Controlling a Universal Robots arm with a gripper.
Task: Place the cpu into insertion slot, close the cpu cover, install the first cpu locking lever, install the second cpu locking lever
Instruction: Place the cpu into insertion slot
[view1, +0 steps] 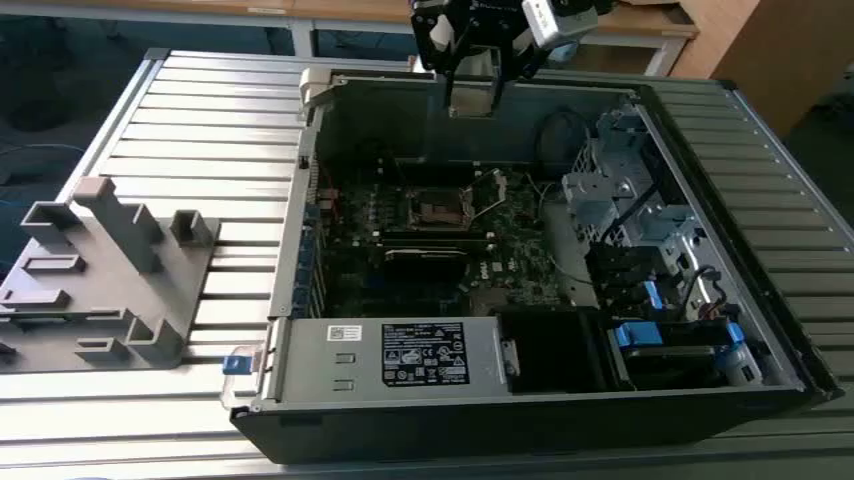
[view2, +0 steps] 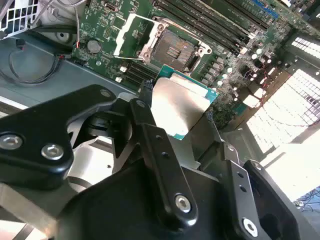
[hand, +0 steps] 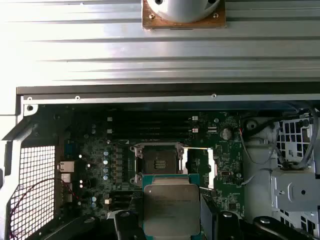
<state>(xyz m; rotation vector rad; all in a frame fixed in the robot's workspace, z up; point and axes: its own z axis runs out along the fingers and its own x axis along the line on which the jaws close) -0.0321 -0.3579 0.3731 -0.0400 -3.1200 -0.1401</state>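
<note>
The cpu (view2: 177, 107) (hand: 170, 205), a flat square chip with a dull metal top, is clamped between my gripper's (view2: 180, 122) (hand: 171, 222) black fingers (view2: 145, 125). In the exterior view the gripper (view1: 474, 100) hangs high over the rear edge of the open computer case. The insertion slot (view1: 438, 208) (view2: 175, 49) (hand: 157, 164) is a bare square black socket on the green board, well below the chip. Beside the socket, the silver cpu cover (view2: 131, 35) (hand: 199, 162) stands swung open.
The case (view1: 287, 300) lies on a slatted metal table (view1: 200, 110). A power supply (view1: 387, 355) fills its front, and drive bays with blue tabs (view1: 667, 335) stand at the exterior view's right. Long memory slots (hand: 150, 127) run beside the socket. A grey plastic fixture (view1: 107, 270) sits outside.
</note>
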